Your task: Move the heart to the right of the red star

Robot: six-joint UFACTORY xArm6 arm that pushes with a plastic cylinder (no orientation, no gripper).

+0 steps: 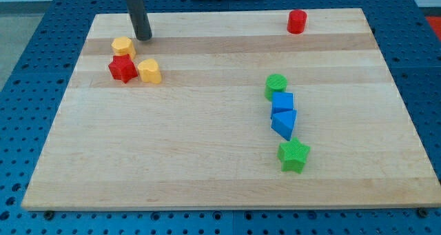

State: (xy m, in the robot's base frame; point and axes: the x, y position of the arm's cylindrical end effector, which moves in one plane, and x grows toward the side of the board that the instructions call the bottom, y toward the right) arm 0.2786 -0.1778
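The red star [122,68] lies at the board's upper left. The yellow heart [149,71] sits right beside it on the view's right, touching or nearly touching. A yellow hexagon [122,46] sits just above the star. My tip [143,37] rests on the board a little right of and above the hexagon, above the heart and apart from it.
A red cylinder [297,21] stands near the top edge at the right. In the right half a column runs downward: green cylinder [276,86], blue cube [282,102], blue triangle [283,123], green star [294,155]. The wooden board [207,159] sits on a blue perforated table.
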